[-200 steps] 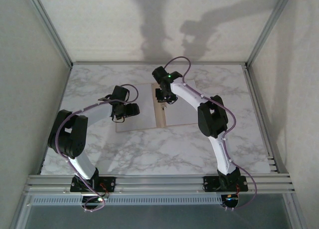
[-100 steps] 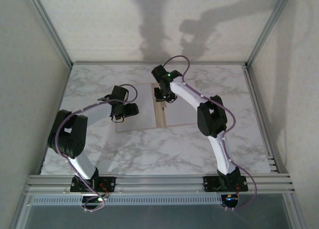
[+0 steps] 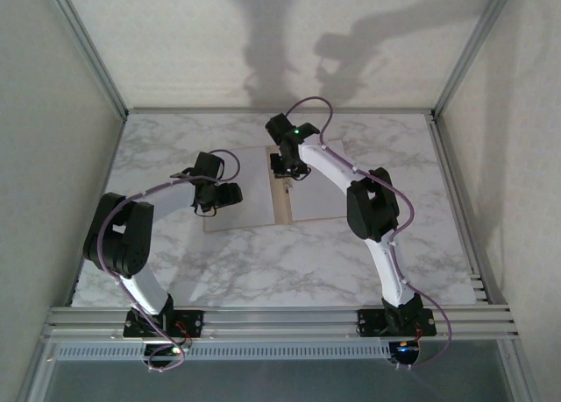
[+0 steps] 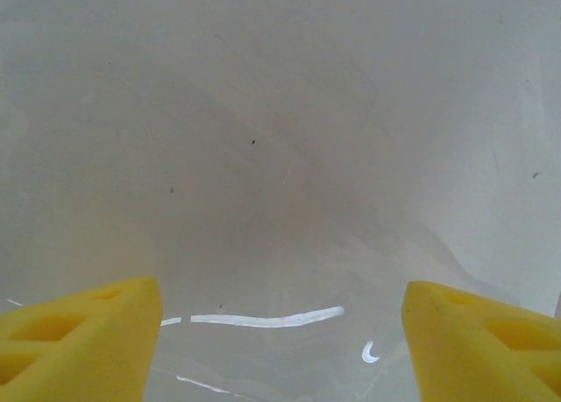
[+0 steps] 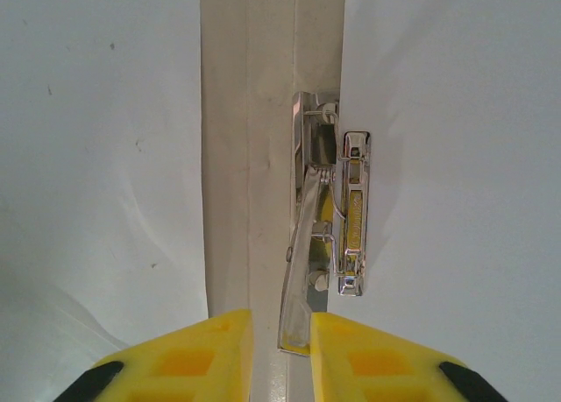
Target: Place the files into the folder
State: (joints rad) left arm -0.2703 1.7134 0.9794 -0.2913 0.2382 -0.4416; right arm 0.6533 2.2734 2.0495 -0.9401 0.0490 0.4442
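Observation:
The folder lies open and flat mid-table, its tan spine [image 3: 282,202] [image 5: 245,157] running away from me. White files cover both halves, one on the left [image 3: 250,205] [image 5: 96,157] and one on the right [image 3: 320,201] [image 5: 456,157]. My right gripper [image 3: 287,167] [image 5: 280,349] hangs over the spine, jaws nearly together with the raised lever of the metal clip [image 5: 337,209] between them. My left gripper [image 3: 217,196] [image 4: 280,332] hovers close over the left sheet [image 4: 280,139], with its yellow fingers [image 4: 79,341] wide apart and nothing between them.
The marble tabletop [image 3: 263,271] is bounded by aluminium rails at the back [image 3: 280,111] and the sides. Both arm bases sit on the front rail [image 3: 280,319]. Bare marble lies in front of the folder.
The left gripper has edged slightly to the left over the sheet. The right arm holds its place over the spine.

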